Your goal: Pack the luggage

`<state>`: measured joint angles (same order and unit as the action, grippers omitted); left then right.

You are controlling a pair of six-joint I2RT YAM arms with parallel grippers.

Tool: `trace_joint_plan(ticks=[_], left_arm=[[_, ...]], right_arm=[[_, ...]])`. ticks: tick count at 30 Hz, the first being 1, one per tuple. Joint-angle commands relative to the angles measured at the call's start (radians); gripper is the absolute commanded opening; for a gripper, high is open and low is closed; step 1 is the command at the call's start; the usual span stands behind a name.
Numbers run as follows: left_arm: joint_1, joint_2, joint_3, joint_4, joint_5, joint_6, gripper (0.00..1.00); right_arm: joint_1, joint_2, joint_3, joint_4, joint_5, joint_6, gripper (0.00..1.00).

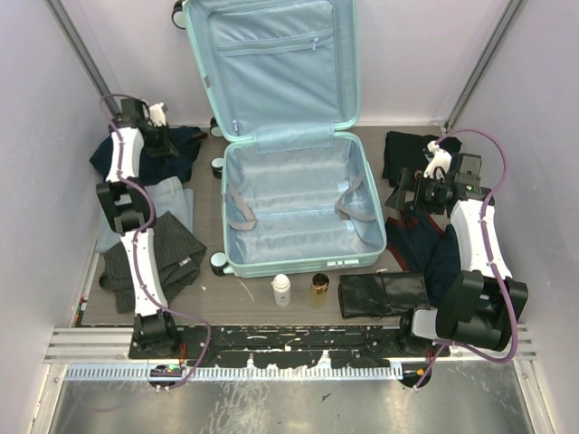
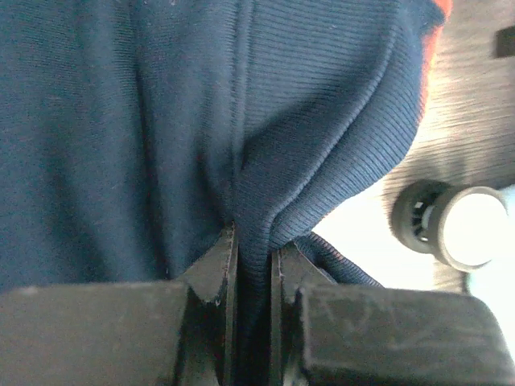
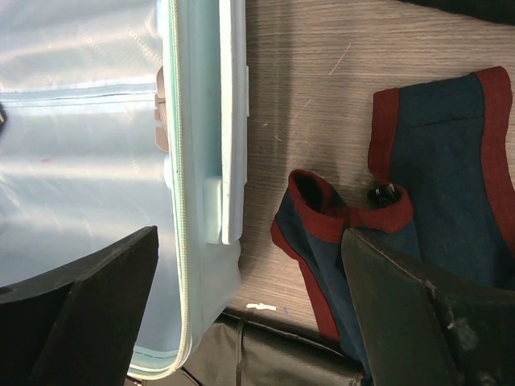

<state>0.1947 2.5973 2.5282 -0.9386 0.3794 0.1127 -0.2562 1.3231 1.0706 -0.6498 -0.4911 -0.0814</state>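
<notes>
We find the pale mint-blue hard-shell suitcase (image 1: 298,208) lying open in the middle of the table, its lid propped upright against the far wall so that the light blue lined tray faces up, with nothing in it that we can see, ready to take clothes from either side. The things to pack lie around it: a dark navy ribbed knit garment (image 1: 185,145) at the far left, a grey striped folded garment (image 1: 176,249) nearer on the left, a navy garment with dark red trim (image 1: 421,240) on the right, and a small white bottle (image 1: 282,289), an amber jar (image 1: 319,287) and a black flat pouch (image 1: 384,294) along the near edge. The left arm stretches far and left, wrist bent down over the navy knit, and the left gripper (image 2: 251,241) is clenched on a raised fold of that fabric, which bunches upward between the two fingers; one dark suitcase wheel (image 2: 459,225) shows just to its right, so the grasp sits close beside the case, which we judge suits a short carry into the tray. The right arm curls up from its base and reaches towards the left, with the right gripper (image 3: 249,237) spread wide and grasping nothing, hanging over bare table between the suitcase rim and the red-trimmed garment, touching neither. We judge packing has barely begun, with the first garment only just gripped
</notes>
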Motion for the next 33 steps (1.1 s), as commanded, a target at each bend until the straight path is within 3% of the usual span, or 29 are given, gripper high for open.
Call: trace_joint_plan(ticks=[1,7,12,17,21,26,28,29,31,33], left_arm=[[0.070,-0.193,0.025,0.134,0.169,-0.151,0.00],[0.125,-0.245,0.034,0.162,0.249,-0.239,0.00],[0.107,-0.249,-0.024,0.159,0.208,-0.202,0.00],[0.005,-0.252,-0.117,0.118,0.031,0.028,0.00],[-0.069,-0.249,-0.235,0.171,-0.122,0.119,0.00],[-0.148,-0.181,-0.232,0.165,-0.263,0.200,0.00],[-0.160,-0.158,-0.210,0.144,-0.282,0.217,0.13],[-0.161,-0.149,-0.195,0.124,-0.278,0.224,0.27],[-0.160,-0.135,-0.172,0.069,-0.254,0.238,0.68],[-0.161,-0.134,-0.181,0.046,-0.235,0.255,0.85]], right_arm=[[-0.003,-0.018,0.037,0.013,-0.018,-0.010,1.00],[-0.004,-0.031,0.038,0.012,-0.023,-0.008,1.00],[-0.003,-0.035,0.025,0.012,-0.039,-0.006,1.00],[-0.003,-0.029,0.035,0.008,-0.035,-0.008,1.00],[-0.004,-0.029,0.033,0.003,-0.032,-0.011,1.00],[-0.003,-0.030,0.032,-0.002,-0.025,-0.014,1.00],[-0.003,-0.029,0.035,-0.003,-0.023,-0.016,1.00],[-0.004,-0.030,0.037,-0.006,-0.022,-0.017,1.00],[-0.005,-0.036,0.038,-0.008,-0.018,-0.021,1.00],[-0.009,-0.040,0.035,-0.010,-0.018,-0.023,1.00]])
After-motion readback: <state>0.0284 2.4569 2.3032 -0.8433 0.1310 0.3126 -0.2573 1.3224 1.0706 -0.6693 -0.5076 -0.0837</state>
